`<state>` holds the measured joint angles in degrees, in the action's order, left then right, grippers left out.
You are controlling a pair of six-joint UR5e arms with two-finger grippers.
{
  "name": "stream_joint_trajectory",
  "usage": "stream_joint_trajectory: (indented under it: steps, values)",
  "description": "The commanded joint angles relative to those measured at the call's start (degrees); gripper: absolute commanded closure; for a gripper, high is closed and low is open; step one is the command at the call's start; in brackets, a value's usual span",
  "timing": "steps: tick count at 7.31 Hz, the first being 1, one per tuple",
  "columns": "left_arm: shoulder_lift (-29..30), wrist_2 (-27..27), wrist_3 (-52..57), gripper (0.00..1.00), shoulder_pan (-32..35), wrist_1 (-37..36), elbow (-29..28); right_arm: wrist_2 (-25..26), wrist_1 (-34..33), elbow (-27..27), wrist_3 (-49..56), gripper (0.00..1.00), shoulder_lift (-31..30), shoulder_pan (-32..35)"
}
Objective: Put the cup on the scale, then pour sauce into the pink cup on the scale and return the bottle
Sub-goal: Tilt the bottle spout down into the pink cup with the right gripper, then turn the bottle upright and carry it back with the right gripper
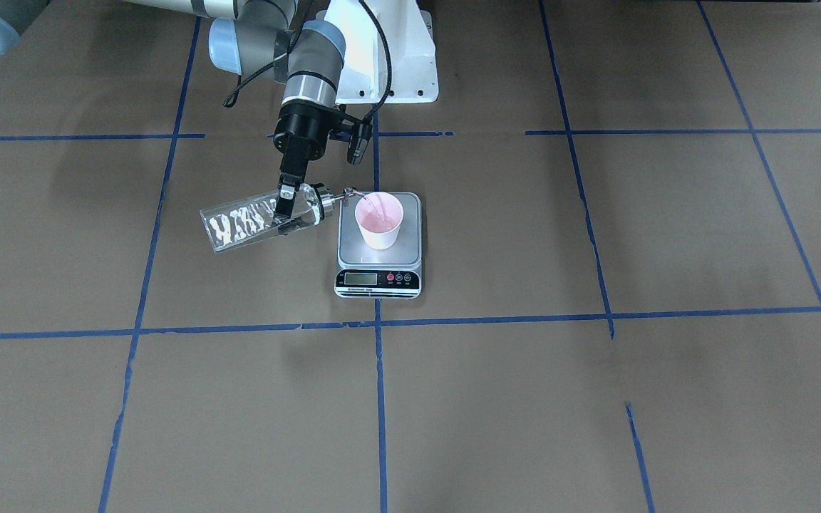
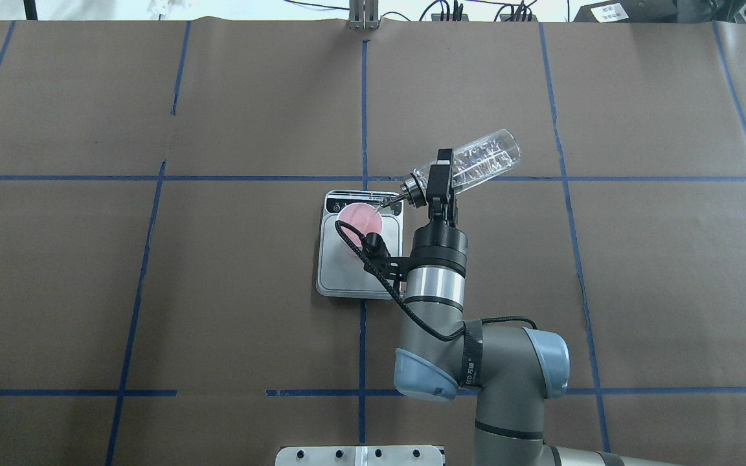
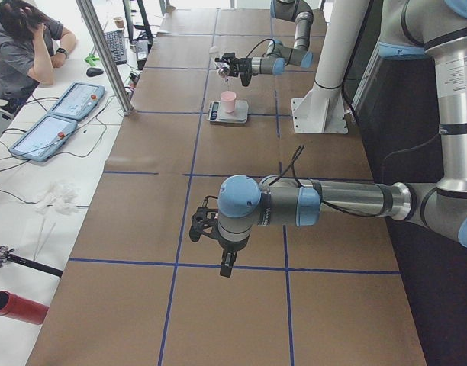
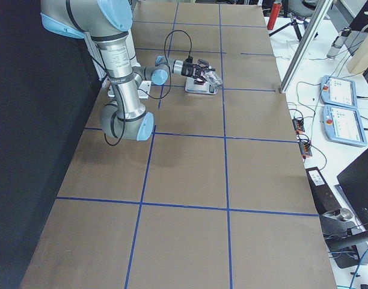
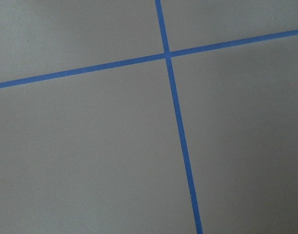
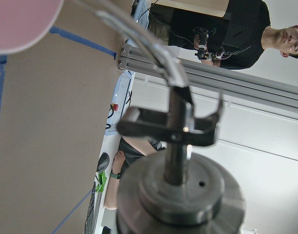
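Done: the cup (image 1: 380, 221) stands upright on the scale (image 1: 353, 251), toward the front of the steel platform, so we count the first step as finished.

In hand: the bottle (image 1: 246, 224) is tipped close to level at the cup's 9 o'clock in the front-facing view. Its spout (image 1: 348, 192) reaches just over the pink rim. We judge the pour is under way.

Sauce (image 1: 236, 226): most of it looks to be inside the glass. A faint streak inside the cup may be the stream, but we cannot be sure.

Left to do: finish the pour, right the bottle, and set it back on the table (image 1: 596, 399).

Right gripper (image 1: 286, 214): its fingers are clamped across the bottle just behind the silver cap (image 1: 321, 201).

Left gripper (image 3: 210, 229): it hangs over bare table well apart from the scale. It shows only in the left side view, so we cannot tell how its fingers stand.

Front-facing view only: the scale's display strip (image 1: 379, 278) faces this camera, though its digits are too small to read.

Overhead view: here the bottle lies at the cup's 2 o'clock. The wrist hides part of the platform, and the display strip shows only in part.

Right wrist view only: we look along the cap to the spout, with the cup's rim at 11 o'clock.

Left wrist view: only table and blue tape (image 5: 178, 112).
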<state>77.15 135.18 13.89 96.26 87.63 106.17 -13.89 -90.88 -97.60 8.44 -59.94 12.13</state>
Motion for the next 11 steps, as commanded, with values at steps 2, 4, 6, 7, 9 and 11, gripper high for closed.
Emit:
stream_joint_trajectory:
  steps: [2,4,6,7,9,11]
  values:
    - [0.01,0.0,0.0,0.0,0.07,0.0,0.0,0.0,0.09,-0.05,-0.09,1.0,0.09,0.0]
    - [-0.07,0.0,0.09,0.0,0.07,0.0,0.09,-0.26,0.79,-0.31,-1.57,1.0,0.18,0.09]
    - [-0.25,0.0,0.09,0.0,0.07,0.0,0.26,-2.8,3.24,-0.4,-8.06,1.0,0.0,0.35]
    - [-0.86,0.09,0.09,0.0,0.07,0.09,0.7,-4.03,6.91,-0.48,-8.87,1.0,0.0,0.44]
    - [-0.87,0.09,0.09,0.0,0.07,0.26,0.7,-7.72,13.6,-0.49,-15.5,1.0,-0.52,0.62]
    - [-0.87,0.09,0.09,0.0,0.07,0.44,0.7,-9.66,14.06,-0.66,-26.41,1.0,-0.7,0.44]
